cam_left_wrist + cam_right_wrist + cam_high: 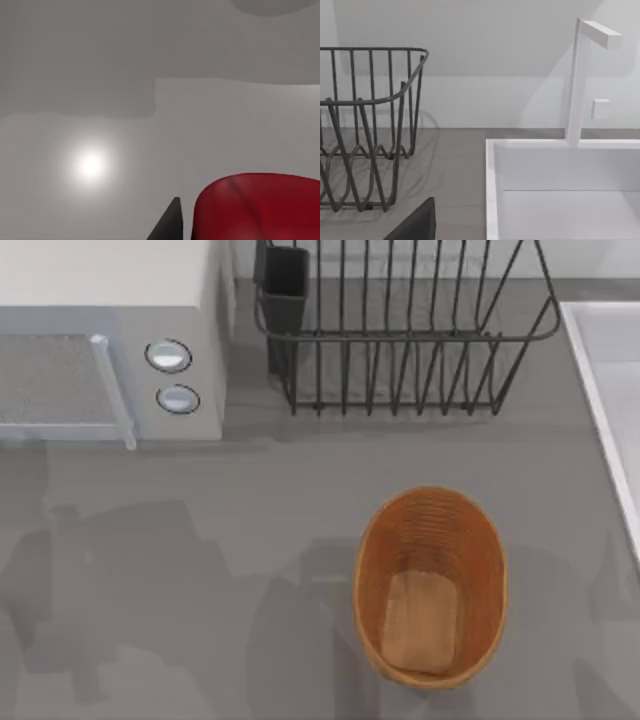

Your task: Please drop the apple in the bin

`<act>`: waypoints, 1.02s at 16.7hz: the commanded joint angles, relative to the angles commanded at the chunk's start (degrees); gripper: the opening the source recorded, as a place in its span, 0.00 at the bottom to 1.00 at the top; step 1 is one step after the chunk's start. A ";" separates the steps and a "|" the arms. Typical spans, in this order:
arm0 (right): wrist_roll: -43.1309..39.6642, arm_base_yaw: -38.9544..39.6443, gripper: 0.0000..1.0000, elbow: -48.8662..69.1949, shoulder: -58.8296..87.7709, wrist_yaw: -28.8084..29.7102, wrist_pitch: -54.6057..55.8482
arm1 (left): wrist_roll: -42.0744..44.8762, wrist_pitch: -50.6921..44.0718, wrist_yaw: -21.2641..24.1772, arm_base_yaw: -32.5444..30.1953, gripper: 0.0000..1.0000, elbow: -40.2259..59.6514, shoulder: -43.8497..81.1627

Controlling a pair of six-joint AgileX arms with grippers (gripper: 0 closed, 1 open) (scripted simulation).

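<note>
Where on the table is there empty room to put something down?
Bare grey table runs wide left of the bin, below the microwave. A narrower strip lies between bin and dish rack. It is crowded along the back, by microwave, rack and sink.

The bin stands open-topped, with bare surface on its left. Behind it stand the dish rack and microwave; the sink borders the right.

bin front right | dish rack behind | microwave back left
</note>
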 joint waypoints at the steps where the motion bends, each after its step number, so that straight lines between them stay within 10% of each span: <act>1: 0.00 0.00 1.00 0.00 0.00 0.00 0.00 | -0.14 -2.18 -0.02 -0.05 0.00 1.67 -0.80; 10: 0.00 0.00 1.00 0.00 0.00 0.00 0.00 | -2.09 -6.14 -0.57 -1.84 0.00 4.83 -1.00; 17: 0.00 0.00 1.00 0.00 0.00 0.00 0.00 | -23.65 -18.38 -5.30 -24.29 0.00 13.43 10.56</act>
